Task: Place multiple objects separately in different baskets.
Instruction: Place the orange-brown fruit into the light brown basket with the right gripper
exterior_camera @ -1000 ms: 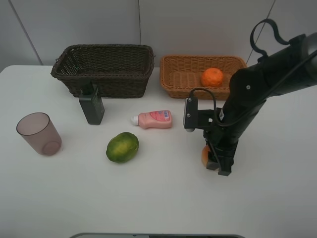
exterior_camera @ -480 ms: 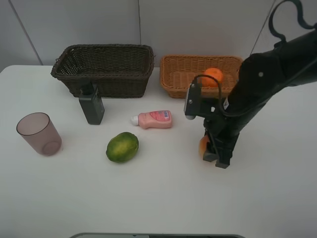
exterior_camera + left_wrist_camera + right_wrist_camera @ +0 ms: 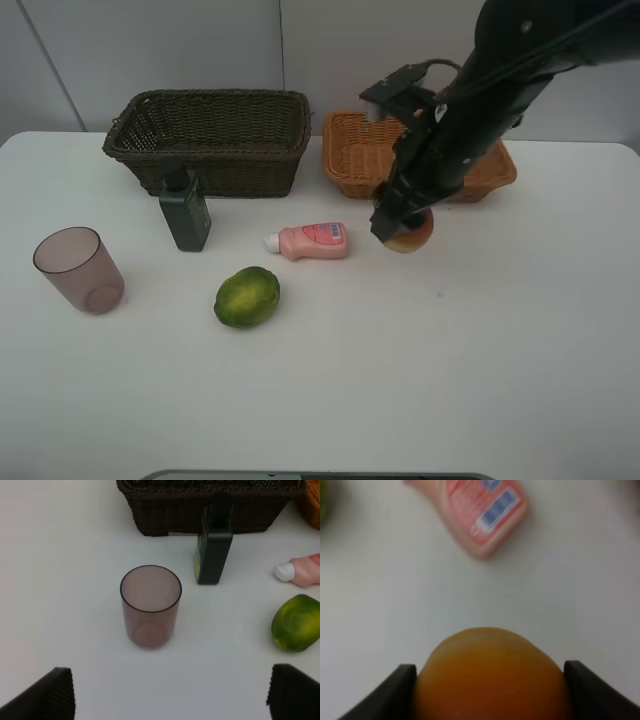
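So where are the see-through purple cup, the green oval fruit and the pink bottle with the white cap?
translucent purple-brown cup (image 3: 150,617), left wrist view, on its outer wall.
green oval fruit (image 3: 247,296), exterior high view, middle of its skin.
pink white-capped bottle (image 3: 318,240), exterior high view, on its body.

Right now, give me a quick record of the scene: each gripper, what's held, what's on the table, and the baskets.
Right gripper: shut on the red-orange fruit, raised above the table, in front of the light basket
Left gripper: open, holding nothing
Standing upright: cup; dark green bottle, just in front of the dark basket
Lying on its side: pink bottle
Loose fruit: green fruit
Light basket contents: mostly hidden behind the right arm
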